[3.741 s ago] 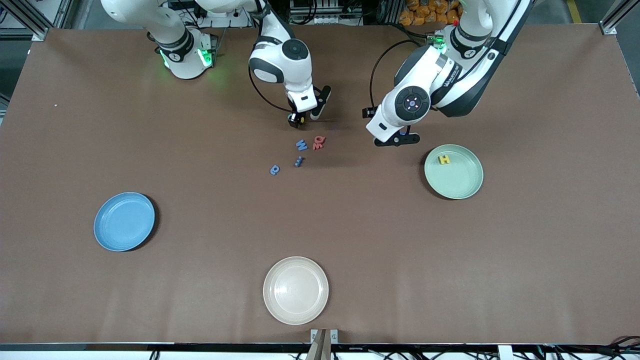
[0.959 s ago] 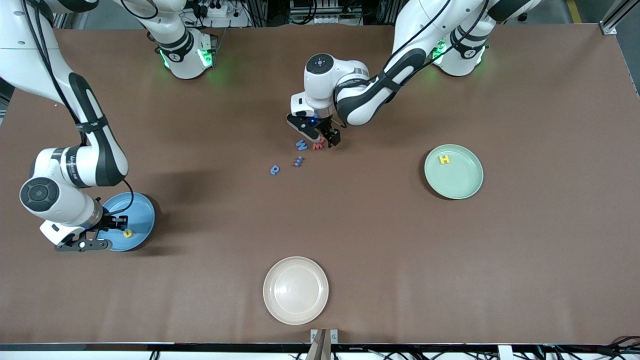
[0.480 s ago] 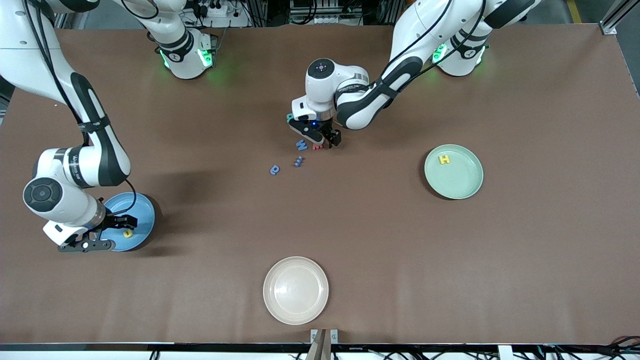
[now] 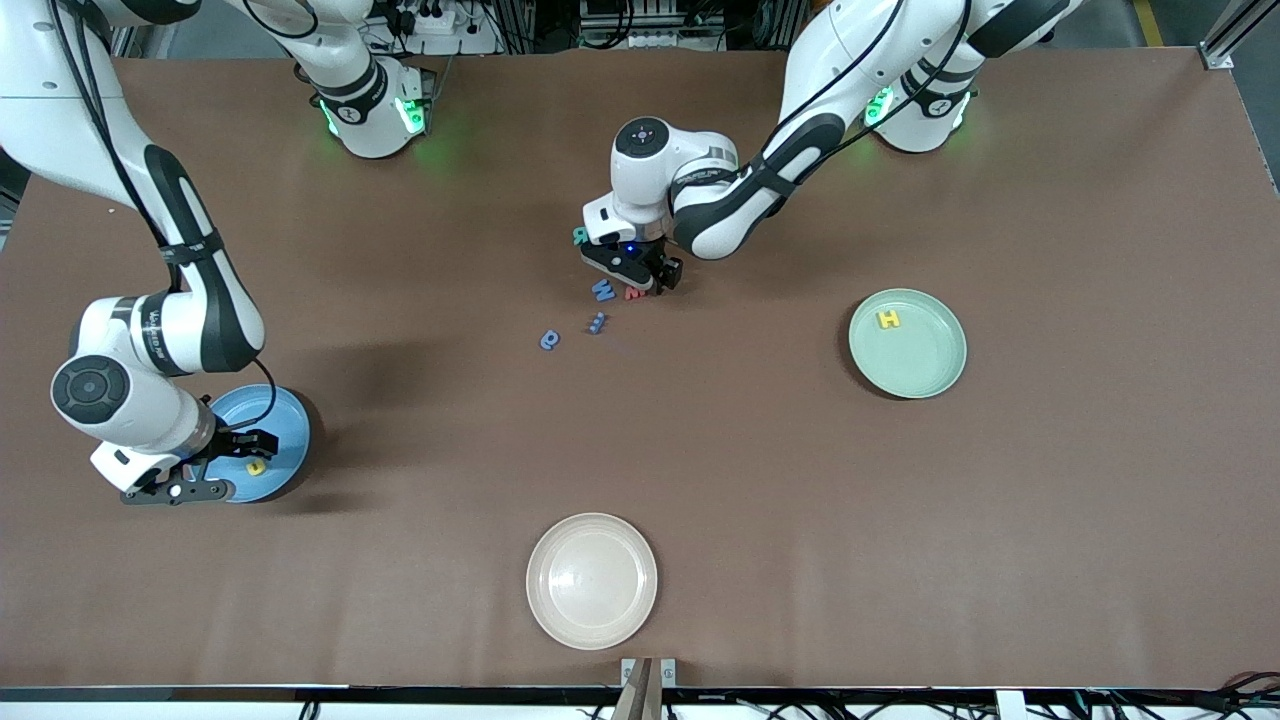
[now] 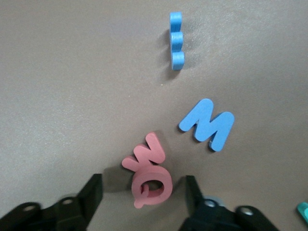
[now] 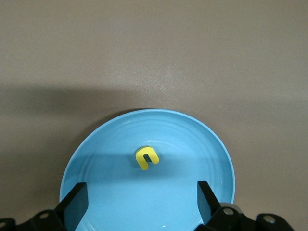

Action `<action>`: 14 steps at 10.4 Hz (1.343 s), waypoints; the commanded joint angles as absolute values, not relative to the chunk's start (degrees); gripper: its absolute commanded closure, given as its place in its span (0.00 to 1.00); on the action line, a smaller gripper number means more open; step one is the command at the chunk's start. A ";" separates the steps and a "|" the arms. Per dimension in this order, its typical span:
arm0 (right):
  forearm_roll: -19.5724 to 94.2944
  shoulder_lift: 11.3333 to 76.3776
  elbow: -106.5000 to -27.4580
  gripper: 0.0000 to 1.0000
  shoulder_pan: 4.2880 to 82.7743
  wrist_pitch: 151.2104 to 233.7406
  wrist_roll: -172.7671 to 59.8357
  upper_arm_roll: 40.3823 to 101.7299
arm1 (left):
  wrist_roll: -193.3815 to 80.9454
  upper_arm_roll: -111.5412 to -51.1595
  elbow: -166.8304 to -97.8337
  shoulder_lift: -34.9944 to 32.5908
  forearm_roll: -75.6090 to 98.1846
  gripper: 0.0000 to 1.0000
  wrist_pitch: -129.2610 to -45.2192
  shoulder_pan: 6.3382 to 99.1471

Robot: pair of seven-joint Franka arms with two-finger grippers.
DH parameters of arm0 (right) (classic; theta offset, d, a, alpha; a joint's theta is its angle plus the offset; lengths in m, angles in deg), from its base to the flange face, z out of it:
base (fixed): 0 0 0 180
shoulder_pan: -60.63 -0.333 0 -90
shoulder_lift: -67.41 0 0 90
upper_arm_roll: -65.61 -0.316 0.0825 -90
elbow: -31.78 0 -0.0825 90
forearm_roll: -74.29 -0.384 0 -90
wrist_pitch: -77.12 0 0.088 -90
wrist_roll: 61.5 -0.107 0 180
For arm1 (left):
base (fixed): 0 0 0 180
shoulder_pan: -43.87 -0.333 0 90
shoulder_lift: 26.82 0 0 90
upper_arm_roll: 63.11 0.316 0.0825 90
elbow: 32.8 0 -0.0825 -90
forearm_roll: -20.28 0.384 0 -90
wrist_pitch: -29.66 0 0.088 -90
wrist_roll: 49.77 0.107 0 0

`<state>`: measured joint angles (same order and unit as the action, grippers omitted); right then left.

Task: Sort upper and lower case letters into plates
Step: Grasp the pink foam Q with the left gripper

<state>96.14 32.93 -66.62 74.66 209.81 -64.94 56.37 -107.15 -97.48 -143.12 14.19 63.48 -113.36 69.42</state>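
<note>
My left gripper (image 4: 638, 280) is open and low over the table's middle, its fingers either side of a red Q (image 5: 153, 186) that touches a second red letter (image 5: 144, 156). A blue W (image 5: 208, 124) and a blue letter standing on edge (image 5: 176, 41) lie close by. Another blue letter (image 4: 549, 340) and a teal letter (image 4: 579, 236) lie near them. My right gripper (image 6: 142, 202) is open and empty over the sky blue plate (image 6: 192, 202), which holds a yellow u (image 6: 146, 158). The mint green plate (image 4: 925, 365) holds a yellow H (image 4: 888, 319).
A cream-white plate (image 4: 591, 580) sits nearest the front camera at the table's middle. The brown table (image 4: 760, 480) spreads wide between the plates. The right arm's elbow hangs above the table by the blue plate.
The right gripper went from the letter cluster to the blue plate, where the yellow u now lies. The left gripper went from the mint plate to the red letters and settled round the Q.
</note>
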 commanded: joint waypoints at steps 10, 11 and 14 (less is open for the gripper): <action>97.59 32.51 -65.69 0.00 75.04 209.13 -65.45 55.94 | -111.20 -97.48 -142.84 14.40 61.15 0.51 -114.04 69.62; 97.59 32.43 -65.69 0.00 75.13 209.13 -65.37 55.94 | -111.90 -97.48 -142.92 14.40 60.97 0.51 -114.04 69.62; 97.59 32.43 -65.69 0.00 75.13 209.13 -65.36 55.94 | -112.17 -97.56 -142.92 14.13 58.78 0.51 -113.69 69.62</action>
<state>96.17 32.90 -66.62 74.69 209.73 -64.94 56.42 -111.00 -97.51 -142.96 14.24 60.09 -113.58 69.38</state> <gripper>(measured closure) 0.000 0.511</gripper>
